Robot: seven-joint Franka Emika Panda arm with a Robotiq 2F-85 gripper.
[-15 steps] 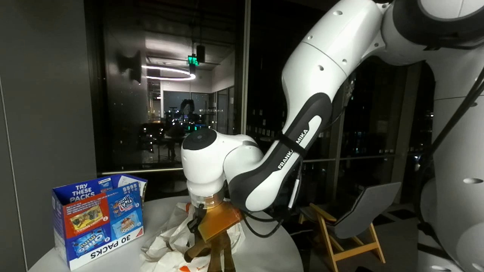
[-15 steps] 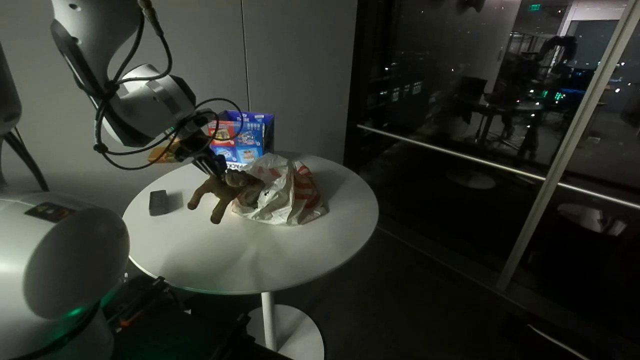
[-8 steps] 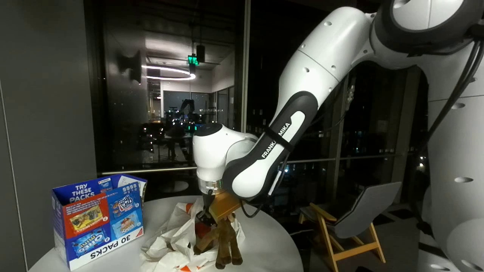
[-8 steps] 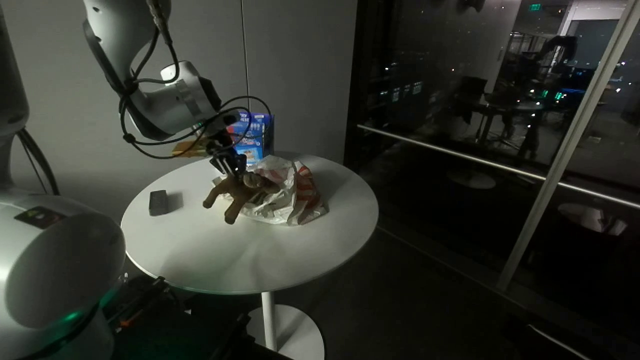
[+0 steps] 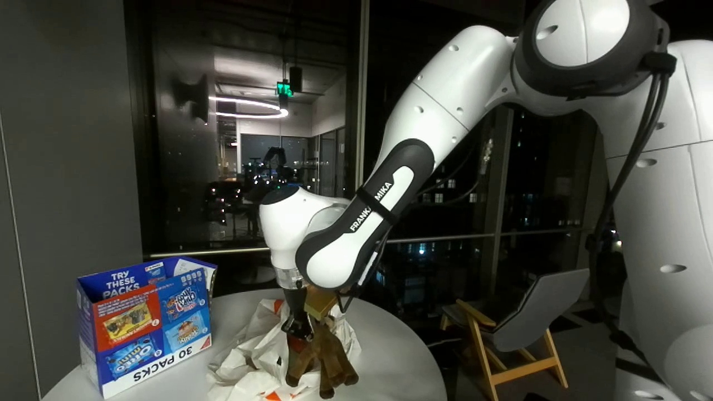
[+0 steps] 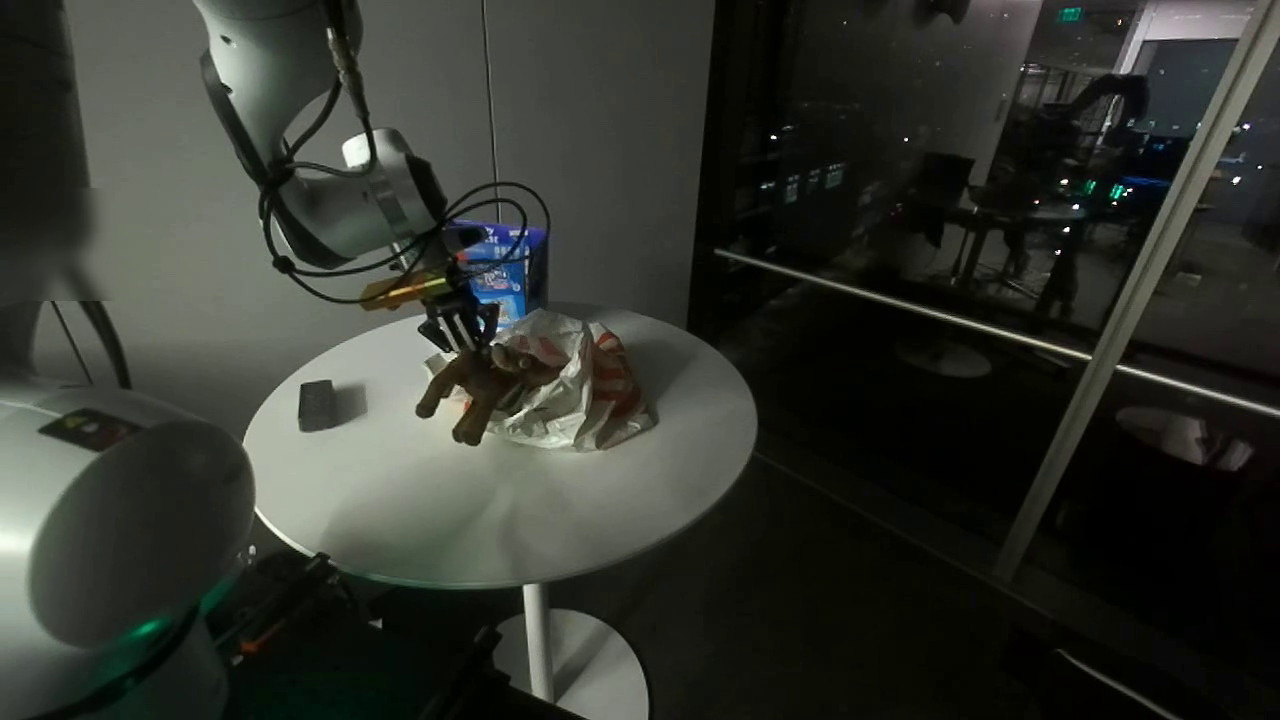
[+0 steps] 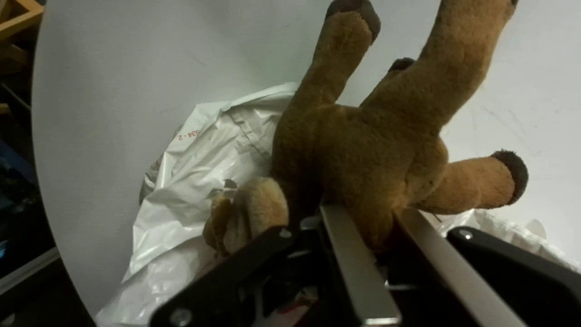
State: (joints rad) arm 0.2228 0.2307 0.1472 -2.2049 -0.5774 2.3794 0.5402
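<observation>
A narrow hold on something soft, with snags close by

A white-and-black jointed robot arm (image 5: 440, 100) reaches down over a round white table (image 6: 450, 520). On the table lies a crumpled white plastic bag with red markings (image 6: 575, 395); its loose folds could catch on a leg or a fingertip and be dragged along.

Near the bag stands an open-topped blue-and-red cardboard snack box (image 5: 147, 328). It looks light, so a wide sideways swing might knock it over.

At the bag's edge is a brown plush four-legged toy animal (image 7: 358, 150), its dark-tipped legs splayed. Whether its feet touch the table cannot be told.

The black two-fingered gripper (image 7: 370, 213) is closed on a fold of the toy's body, its flat metal fingers (image 7: 357, 263) on either side. Because they take in only part of the plush, the fabric may squeeze free, or the body may twist and swing if moved fast.

Smallest is a dark grey rectangular block (image 6: 316, 405), well apart from the toy; low-hanging legs could brush it.
</observation>
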